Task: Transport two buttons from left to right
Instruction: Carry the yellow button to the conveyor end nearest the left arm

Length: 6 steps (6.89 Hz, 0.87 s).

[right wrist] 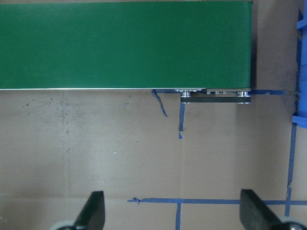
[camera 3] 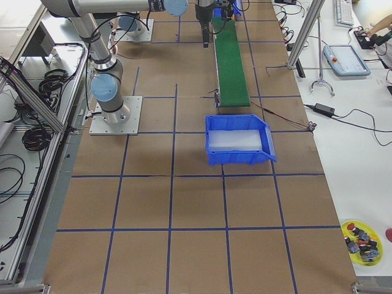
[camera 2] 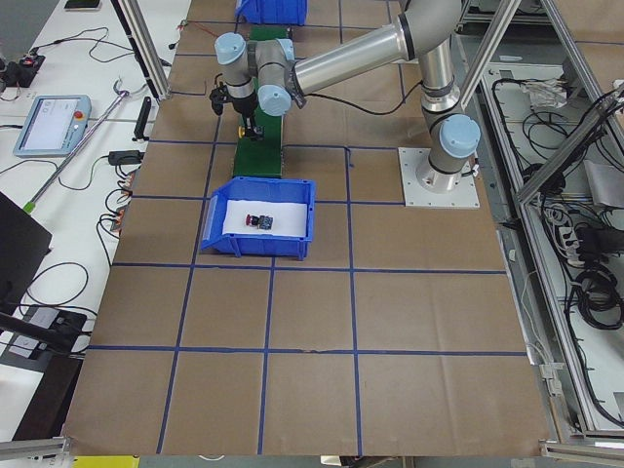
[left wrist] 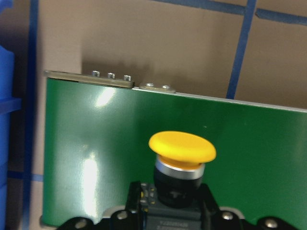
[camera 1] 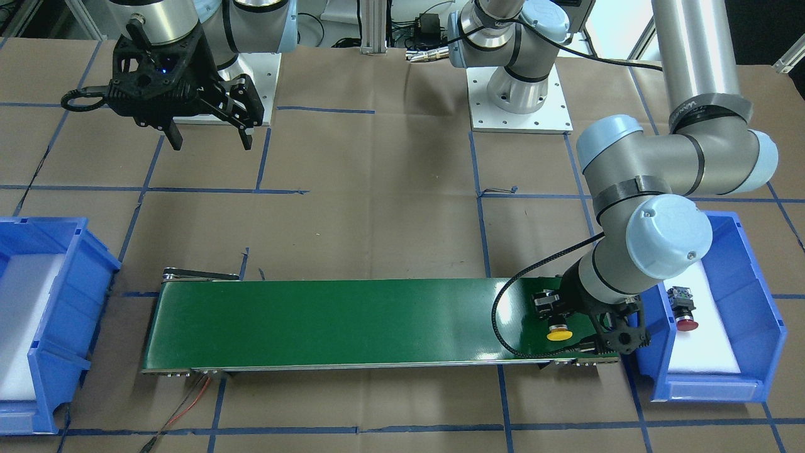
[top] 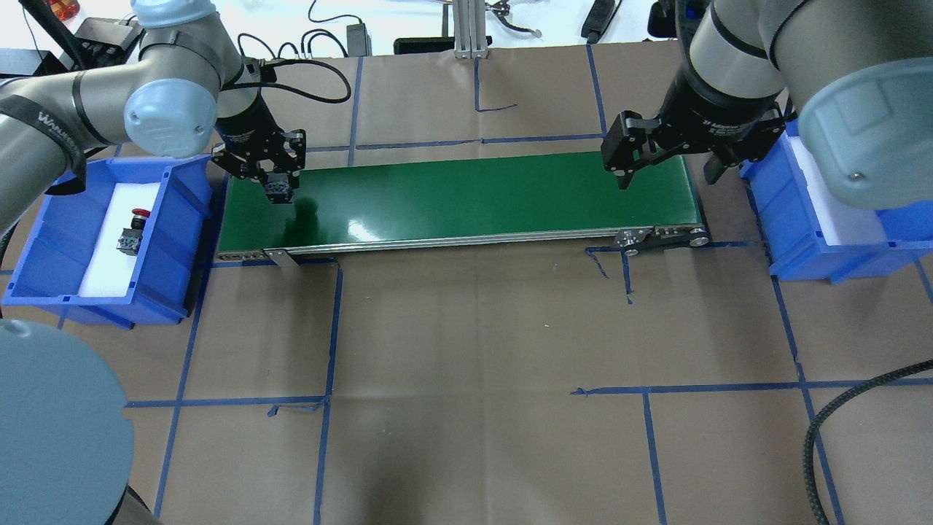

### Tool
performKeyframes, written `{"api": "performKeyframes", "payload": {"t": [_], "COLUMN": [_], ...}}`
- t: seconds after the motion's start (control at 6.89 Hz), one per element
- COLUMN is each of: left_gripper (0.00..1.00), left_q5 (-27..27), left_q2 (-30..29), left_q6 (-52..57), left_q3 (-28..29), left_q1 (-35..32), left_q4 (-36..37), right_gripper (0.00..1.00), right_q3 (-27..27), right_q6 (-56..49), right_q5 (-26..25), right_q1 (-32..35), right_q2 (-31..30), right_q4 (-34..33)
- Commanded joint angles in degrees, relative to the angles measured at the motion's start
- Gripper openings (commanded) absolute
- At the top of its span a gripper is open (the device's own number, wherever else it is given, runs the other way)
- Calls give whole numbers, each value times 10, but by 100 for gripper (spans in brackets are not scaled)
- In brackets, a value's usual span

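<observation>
My left gripper is shut on the yellow-capped button, holding it by its black body low over the left end of the green conveyor belt. I cannot tell whether it touches the belt. The left wrist view shows the yellow cap pointing out from between the fingers. The red-capped button lies on white foam in the left blue bin; it also shows in the overhead view. My right gripper is open and empty, hovering high over the bare table beside the belt's right end.
The right blue bin, lined with white foam, stands just past the belt's right end and holds nothing I can see. The brown table has blue tape lines. A small yellow dish with several spare buttons sits far off.
</observation>
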Motion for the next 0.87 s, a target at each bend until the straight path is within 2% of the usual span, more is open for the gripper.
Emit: {"api": "performKeyframes", "payload": {"t": [0.0, 0.15, 0.29, 0.44, 0.73], "left_gripper": [1, 1, 15, 98, 100], "left_q5": [-1, 2, 1, 0, 1], "left_q2": [1, 1, 3, 5, 19], "left_q6": [4, 6, 6, 6, 6], "left_q3": [-31, -56, -64, -66, -42], "left_q1": [-2, -1, -1, -1, 4], "left_q4": [22, 83, 90, 93, 86], "right_gripper": [100, 100, 100, 100, 100], "right_q3": [-1, -1, -1, -1, -2], "right_q6": [0, 0, 0, 0, 0], "right_q5": [0, 0, 0, 0, -1], "right_q1": [0, 0, 0, 0, 0], "right_q2": [-1, 0, -1, 0, -1], "right_q4": [0, 0, 0, 0, 0]}}
